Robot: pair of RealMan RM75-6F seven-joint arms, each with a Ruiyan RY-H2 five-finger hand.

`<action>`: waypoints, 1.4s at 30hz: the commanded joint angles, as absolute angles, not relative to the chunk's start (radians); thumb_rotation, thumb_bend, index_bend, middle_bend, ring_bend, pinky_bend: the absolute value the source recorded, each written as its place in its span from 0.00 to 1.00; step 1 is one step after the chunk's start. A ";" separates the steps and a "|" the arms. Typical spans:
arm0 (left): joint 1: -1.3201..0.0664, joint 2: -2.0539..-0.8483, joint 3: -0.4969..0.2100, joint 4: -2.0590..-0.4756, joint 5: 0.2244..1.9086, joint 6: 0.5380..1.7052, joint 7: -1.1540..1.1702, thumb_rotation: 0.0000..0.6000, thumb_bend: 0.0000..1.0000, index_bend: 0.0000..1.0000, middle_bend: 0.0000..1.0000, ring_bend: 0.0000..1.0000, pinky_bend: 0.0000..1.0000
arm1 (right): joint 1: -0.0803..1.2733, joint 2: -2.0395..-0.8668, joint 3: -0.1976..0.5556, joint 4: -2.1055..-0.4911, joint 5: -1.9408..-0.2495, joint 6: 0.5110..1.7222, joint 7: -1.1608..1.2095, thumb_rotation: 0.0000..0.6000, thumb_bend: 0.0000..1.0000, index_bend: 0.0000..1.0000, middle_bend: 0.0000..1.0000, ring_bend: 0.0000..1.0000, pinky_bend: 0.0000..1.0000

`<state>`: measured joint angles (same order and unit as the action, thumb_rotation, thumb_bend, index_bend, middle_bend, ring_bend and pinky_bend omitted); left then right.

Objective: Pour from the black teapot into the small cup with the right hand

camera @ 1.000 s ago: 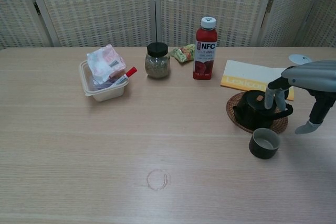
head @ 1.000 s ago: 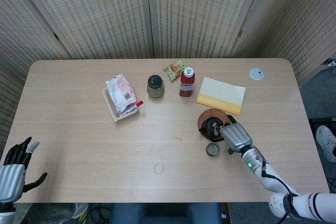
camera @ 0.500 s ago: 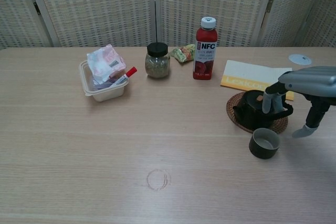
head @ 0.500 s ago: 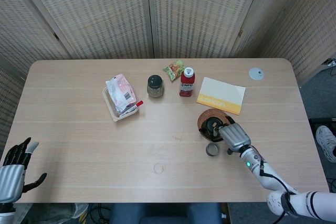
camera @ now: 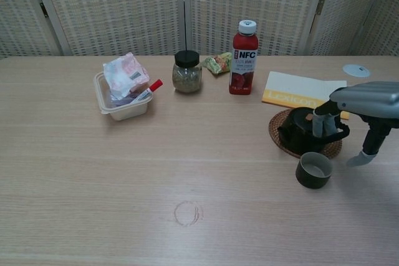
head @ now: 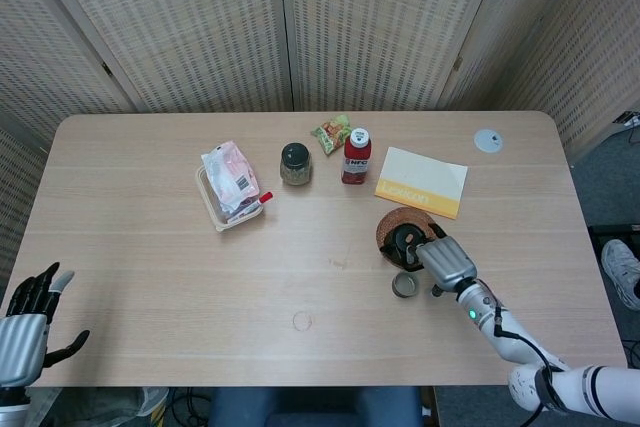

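Near edge, left corner: left robot hand (head: 28, 312) hangs off the surface (head: 150, 277), fingers spread, holding nothing.
Small cup (camera: 313, 170): upright, bare wood to its left.
Right robot hand (camera: 365, 101): fingers at the black teapot (camera: 307, 131) handle; grip unclear.
Teapot: on round mat (camera: 277, 135).
Far: bottle (camera: 244, 57), jar (camera: 186, 71).

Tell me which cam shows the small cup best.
Chest view. The small cup shows from the side with its rim, wall and pale inside clear, standing apart from the black teapot. In the head view it is a tiny ring right beside the right hand.
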<state>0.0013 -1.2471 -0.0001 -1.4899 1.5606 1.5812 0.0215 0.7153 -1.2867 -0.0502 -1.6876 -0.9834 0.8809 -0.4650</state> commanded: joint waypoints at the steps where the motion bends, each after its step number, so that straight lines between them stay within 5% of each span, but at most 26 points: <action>1: 0.001 -1.247 0.000 -1.489 1.560 1.581 0.021 1.00 0.20 0.10 0.00 0.07 0.05 | 0.714 -1.290 -0.053 -1.686 -0.980 0.877 -0.470 1.00 0.02 0.39 0.46 0.32 0.00; 24: 0.003 -1.252 0.000 -1.479 1.560 1.580 0.013 1.00 0.20 0.10 0.00 0.07 0.05 | 0.693 -1.292 -0.077 -1.678 -0.962 0.868 -0.504 1.00 0.02 0.48 0.53 0.39 0.00; 42: 0.009 -1.248 0.001 -1.481 1.553 1.581 0.015 1.00 0.21 0.10 0.00 0.07 0.05 | 0.715 -1.301 -0.064 -1.645 -0.937 0.819 -0.500 1.00 0.03 0.64 0.69 0.55 0.00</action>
